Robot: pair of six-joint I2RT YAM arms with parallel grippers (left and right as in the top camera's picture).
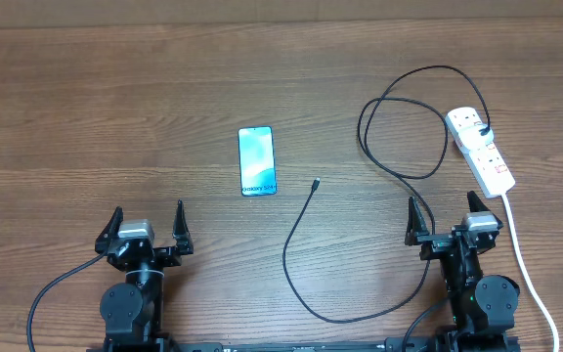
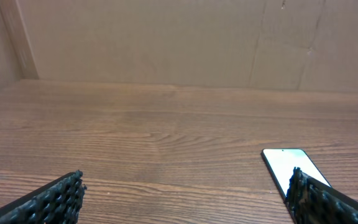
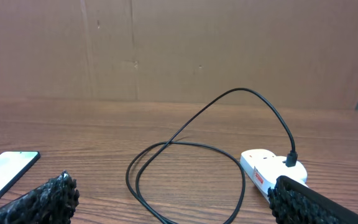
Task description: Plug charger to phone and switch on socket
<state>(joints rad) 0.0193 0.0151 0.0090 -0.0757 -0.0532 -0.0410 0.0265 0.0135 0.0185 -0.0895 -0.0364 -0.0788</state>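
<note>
The phone lies flat mid-table with its blue-teal screen up; it also shows in the left wrist view and at the left edge of the right wrist view. The charger cable runs from its free connector tip, right of the phone, in loops to its black plug seated in the white socket strip, which also shows in the right wrist view. My left gripper is open and empty near the front edge. My right gripper is open and empty, just in front of the socket.
The socket's thick white cord runs down the right side past my right arm. A brown cardboard wall stands behind the wooden table.
</note>
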